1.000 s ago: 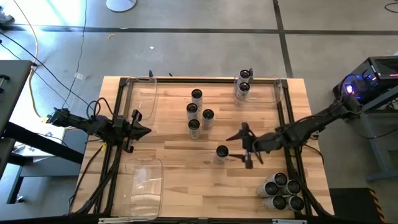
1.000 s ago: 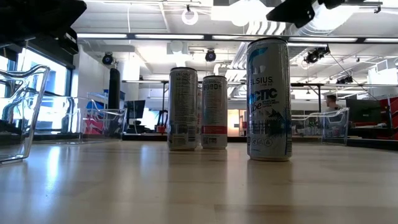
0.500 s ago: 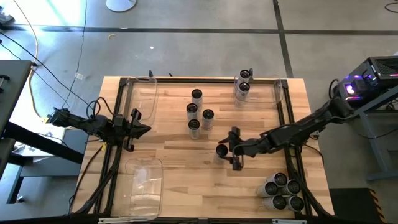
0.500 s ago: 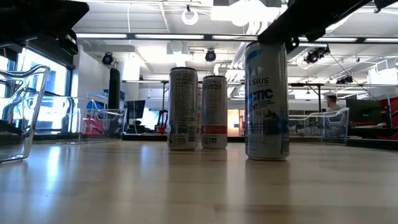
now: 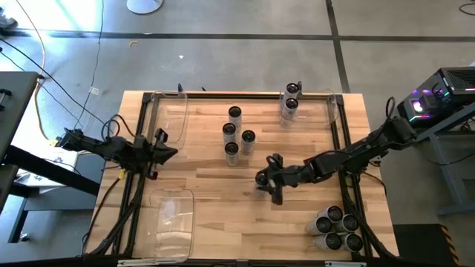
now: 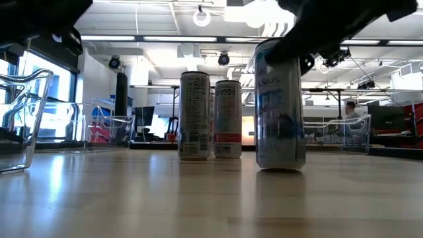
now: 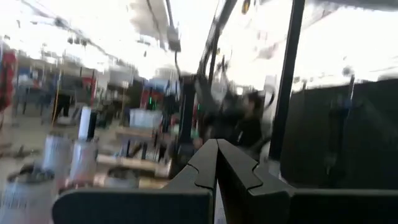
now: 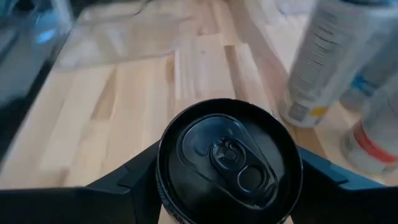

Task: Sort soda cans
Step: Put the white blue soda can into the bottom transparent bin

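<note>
Soda can stands just below centre of my high view, upright on the table, gripped in my right gripper's jaws; left gripper closed at left edge.

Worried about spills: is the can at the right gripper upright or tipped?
Upright: the can stands on its base on the table, right gripper around its top.

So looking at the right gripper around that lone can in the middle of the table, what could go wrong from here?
The can sits between the right gripper's fingers, and the low view shows it upright, but a jolt from the closed gripper could tip it. The four-can cluster stands close behind; a toppled can might roll into it. The left gripper waits shut at the table's left edge, too far away to help.
</note>
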Tool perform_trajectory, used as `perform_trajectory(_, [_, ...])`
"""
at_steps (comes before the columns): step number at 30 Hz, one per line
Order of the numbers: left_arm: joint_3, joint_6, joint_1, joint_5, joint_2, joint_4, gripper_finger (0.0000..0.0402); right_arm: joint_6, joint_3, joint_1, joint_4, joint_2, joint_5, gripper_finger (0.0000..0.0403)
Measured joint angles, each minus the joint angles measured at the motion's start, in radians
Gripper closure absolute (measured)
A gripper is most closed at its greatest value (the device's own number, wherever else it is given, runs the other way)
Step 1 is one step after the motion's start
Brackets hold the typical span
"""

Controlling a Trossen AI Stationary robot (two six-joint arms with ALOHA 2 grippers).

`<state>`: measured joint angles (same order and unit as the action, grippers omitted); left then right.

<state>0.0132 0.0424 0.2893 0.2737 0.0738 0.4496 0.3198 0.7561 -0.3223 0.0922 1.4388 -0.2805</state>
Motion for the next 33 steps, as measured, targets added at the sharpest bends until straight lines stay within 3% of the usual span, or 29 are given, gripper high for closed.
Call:
perform_trajectory(4, [0.007,-0.065,-0.001,0.055,0.0,0.103,0.0401,-0.017,0.063,0.05,0.023,0.066,0.031,0.0161])
perform_trajectory(9, [0.035,-0.07,-0.001,0.131,0.039,0.085,0.0401,-0.092,0.221,0.095,0.058,0.231,0.099,0.0161])
perform_trajectory(15, [0.048,-0.019,-0.001,0.067,0.137,0.084,0.0401,-0.21,0.456,0.1,-0.033,0.418,0.1,0.0161])
perform_trajectory(19, [0.05,0.007,-0.001,0.038,0.203,0.087,0.0389,-0.256,0.544,0.099,-0.063,0.481,0.125,0.0161])
perform_trajectory(22, [0.05,0.008,-0.001,-0.005,0.247,0.098,0.0366,-0.268,0.559,0.1,-0.063,0.495,0.141,0.0152])
perform_trajectory(28, [0.05,-0.029,-0.001,-0.029,0.304,0.172,0.0292,-0.279,0.556,0.1,-0.077,0.503,0.146,0.007])
perform_trajectory(33, [0.066,-0.081,0.0,-0.066,0.36,0.219,0.0228,-0.302,0.556,0.087,-0.064,0.453,0.09,0.0052])
